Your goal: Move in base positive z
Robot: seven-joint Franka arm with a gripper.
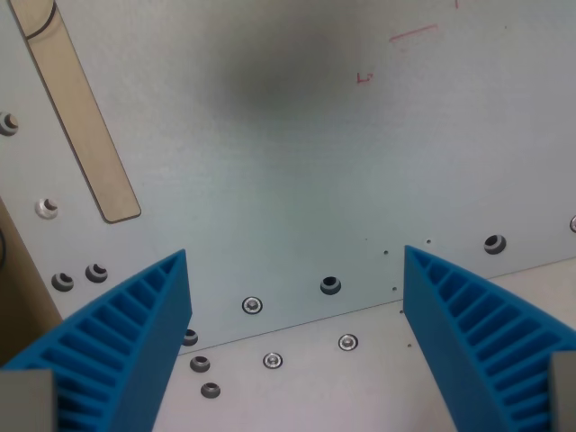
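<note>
You are looking down past the gripper (pixel 297 297) at a pale metal plate (pixel 297 162). From the left: a tan slot (pixel 85 126) is running far-left to near-right, then screw holes (pixel 330 286) along the plate's near edge. The blue ribbed fingers (pixel 126 342) are standing wide apart, holding nothing and pointing down at the plate. How far the upward move has got cannot be judged from this single view.

Bright blue ribbed plastic gripper fingers (pixel 126 346) show a ladder pattern of darker slots. The flat metal plate (pixel 297 180) reads pale grey-green, with faint red pen marks (pixel 409 38) and a beige rounded slot (pixel 79 117). Silver and dark grey round screw heads (pixel 331 286) dot it.
</note>
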